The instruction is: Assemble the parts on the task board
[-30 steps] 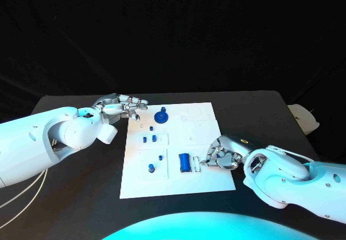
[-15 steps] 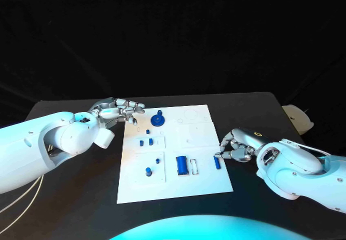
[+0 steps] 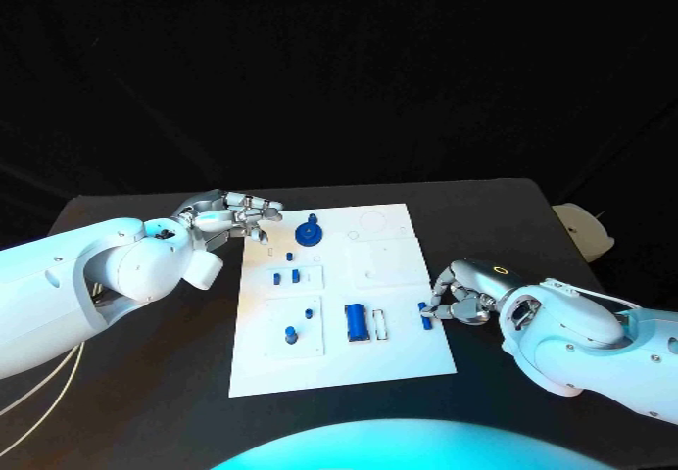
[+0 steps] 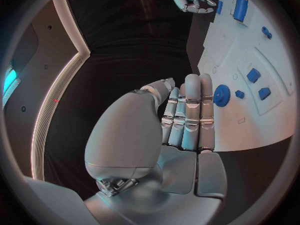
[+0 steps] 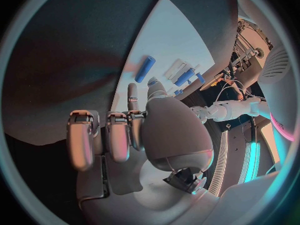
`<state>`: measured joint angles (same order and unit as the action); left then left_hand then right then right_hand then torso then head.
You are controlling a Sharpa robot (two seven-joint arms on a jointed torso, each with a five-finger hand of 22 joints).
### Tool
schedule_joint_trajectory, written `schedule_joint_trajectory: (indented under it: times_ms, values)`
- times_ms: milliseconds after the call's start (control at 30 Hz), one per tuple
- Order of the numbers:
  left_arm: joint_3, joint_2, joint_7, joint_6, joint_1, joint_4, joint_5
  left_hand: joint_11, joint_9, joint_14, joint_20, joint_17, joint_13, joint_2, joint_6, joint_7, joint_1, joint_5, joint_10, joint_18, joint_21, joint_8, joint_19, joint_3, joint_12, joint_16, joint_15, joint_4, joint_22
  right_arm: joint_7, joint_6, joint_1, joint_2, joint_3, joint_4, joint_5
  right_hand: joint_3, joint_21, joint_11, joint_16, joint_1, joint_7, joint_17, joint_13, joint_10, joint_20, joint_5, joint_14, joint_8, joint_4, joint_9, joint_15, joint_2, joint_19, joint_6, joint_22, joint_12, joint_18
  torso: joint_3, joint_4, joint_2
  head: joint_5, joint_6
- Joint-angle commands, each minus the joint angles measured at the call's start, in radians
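At centre of the black bench [image 3: 156,372] lies the white board [image 3: 396,357], its blue pieces spread about for assembly. Right hand [image 3: 460,294], at the board's 3 o'clock edge, has its fingers [image 3: 441,311] curled beside a small blue peg [image 3: 425,315]; whether they pinch it cannot be told. Left hand [image 3: 226,217], at 10 o'clock near the blue wheel [image 3: 311,233], holds nothing, fingers loosely bent, probably waiting.

white task board [image 3: 396,352], blue parts [image 3: 358,322], black table [image 3: 523,215], silver hands [image 3: 233,212]
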<state>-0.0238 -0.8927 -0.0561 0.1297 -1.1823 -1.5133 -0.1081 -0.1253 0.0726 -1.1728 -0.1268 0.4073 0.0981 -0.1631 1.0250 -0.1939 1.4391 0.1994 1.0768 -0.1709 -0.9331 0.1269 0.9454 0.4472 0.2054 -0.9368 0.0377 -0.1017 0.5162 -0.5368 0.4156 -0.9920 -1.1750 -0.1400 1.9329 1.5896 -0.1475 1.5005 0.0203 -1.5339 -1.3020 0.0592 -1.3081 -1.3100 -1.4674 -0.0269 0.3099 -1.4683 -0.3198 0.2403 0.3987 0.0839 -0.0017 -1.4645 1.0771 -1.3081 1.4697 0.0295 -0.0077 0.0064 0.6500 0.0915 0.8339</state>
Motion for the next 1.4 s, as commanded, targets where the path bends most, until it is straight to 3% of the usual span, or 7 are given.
schedule_joint_trajectory:
  times_ms: [33, 500, 667, 767, 867, 1100, 1400]
  values:
    - [0.000, 0.000, -0.004, -0.013, 0.000, -0.003, -0.001, 0.003, 0.000, 0.003, -0.002, -0.001, -0.002, 0.005, -0.007, 0.000, -0.001, -0.001, -0.007, -0.014, 0.006, 0.005, -0.004, -0.003, 0.006, 0.006, 0.001, -0.002, -0.001, -0.016, -0.033, 0.009, 0.007, -0.001, -0.002, 0.020, 0.000, -0.003, -0.004, 0.004, 0.008, -0.003, -0.163, -0.183, -0.049, -0.006, 0.005, -0.082, 0.006, 0.007, -0.001, -0.006, 0.000, -0.083, 0.009, -0.243, -0.006, -0.015, -0.0005, 0.0002, 0.000, -0.001, 0.002]
    - [0.000, -0.004, -0.003, -0.014, 0.000, -0.005, -0.001, 0.003, 0.000, 0.003, -0.002, -0.001, -0.002, 0.005, -0.007, 0.000, -0.001, -0.001, -0.007, -0.014, 0.006, 0.005, -0.004, -0.003, 0.006, 0.006, 0.001, -0.002, -0.001, -0.021, -0.057, 0.038, 0.046, -0.001, -0.025, 0.034, 0.012, -0.004, 0.000, 0.004, -0.021, -0.008, -0.163, -0.183, -0.049, -0.004, 0.006, -0.082, 0.015, 0.001, -0.004, -0.003, 0.015, -0.082, 0.017, -0.243, -0.006, -0.014, -0.0007, -0.0002, 0.000, -0.005, 0.008]
    - [0.000, -0.005, -0.002, -0.014, 0.000, -0.006, -0.001, 0.003, 0.000, 0.003, -0.002, -0.002, -0.002, 0.007, -0.008, 0.000, 0.000, -0.001, -0.009, -0.014, 0.009, 0.007, -0.003, -0.004, 0.009, 0.006, 0.001, -0.002, -0.003, -0.023, -0.052, 0.042, 0.058, -0.001, -0.034, 0.040, 0.045, -0.004, 0.002, 0.005, -0.059, -0.009, -0.163, -0.184, -0.049, -0.001, -0.059, -0.082, 0.028, -0.008, -0.009, 0.000, 0.044, -0.082, 0.018, -0.243, -0.006, -0.014, -0.0007, 0.0005, 0.000, -0.007, 0.009]
    - [0.000, -0.005, -0.001, -0.014, 0.000, -0.006, -0.001, 0.003, 0.000, 0.003, -0.002, -0.002, -0.002, 0.007, -0.008, 0.000, 0.000, -0.001, -0.009, -0.014, 0.009, 0.007, -0.003, -0.004, 0.009, 0.006, 0.001, -0.002, -0.003, -0.026, -0.050, 0.043, 0.064, -0.001, -0.040, 0.051, 0.092, -0.005, 0.005, 0.005, -0.104, -0.012, -0.163, -0.184, -0.049, 0.002, -0.146, -0.082, 0.037, -0.026, -0.012, 0.003, 0.070, -0.082, 0.019, -0.243, -0.007, -0.014, -0.0013, 0.0010, -0.001, -0.008, 0.011]
    - [0.000, -0.006, -0.001, -0.014, 0.000, -0.006, -0.001, 0.003, 0.000, 0.003, -0.002, -0.002, -0.002, 0.007, -0.008, 0.000, 0.000, -0.001, -0.009, -0.014, 0.009, 0.007, -0.003, -0.004, 0.009, 0.006, 0.001, -0.002, -0.003, -0.028, -0.053, 0.044, 0.069, -0.001, -0.046, 0.061, 0.136, -0.004, 0.008, 0.005, -0.140, -0.015, -0.163, -0.185, -0.049, 0.003, -0.163, -0.082, 0.043, -0.047, -0.014, 0.004, 0.076, -0.083, 0.020, -0.243, -0.007, -0.015, -0.0013, 0.0010, -0.001, -0.008, 0.010]
    - [0.000, -0.007, 0.000, -0.013, 0.000, -0.008, -0.001, 0.003, 0.000, 0.003, -0.002, -0.002, -0.002, 0.008, -0.008, 0.000, -0.001, -0.001, -0.009, -0.014, 0.009, 0.008, -0.002, -0.004, 0.010, 0.006, 0.001, -0.003, -0.004, -0.033, -0.071, 0.044, 0.075, -0.001, -0.054, 0.086, 0.216, -0.001, 0.007, 0.004, -0.186, -0.013, -0.165, -0.185, -0.048, 0.005, -0.110, -0.082, 0.052, -0.098, -0.013, 0.005, 0.036, -0.083, 0.021, -0.244, -0.009, -0.015, -0.0017, 0.0006, -0.001, -0.010, 0.012]
    - [0.000, -0.008, 0.001, -0.011, 0.000, -0.009, -0.003, 0.003, 0.000, 0.003, -0.002, -0.002, -0.002, 0.008, -0.008, 0.000, -0.001, -0.001, -0.010, -0.014, 0.010, 0.008, -0.002, -0.004, 0.010, 0.006, 0.001, -0.003, -0.004, -0.039, -0.087, 0.044, 0.088, -0.001, -0.052, 0.108, 0.334, -0.003, 0.006, 0.005, -0.121, -0.012, -0.163, -0.184, -0.047, 0.003, -0.063, -0.082, 0.059, -0.109, -0.006, 0.003, -0.035, -0.083, 0.031, -0.243, -0.014, -0.015, -0.0020, 0.0006, -0.001, -0.012, 0.012]
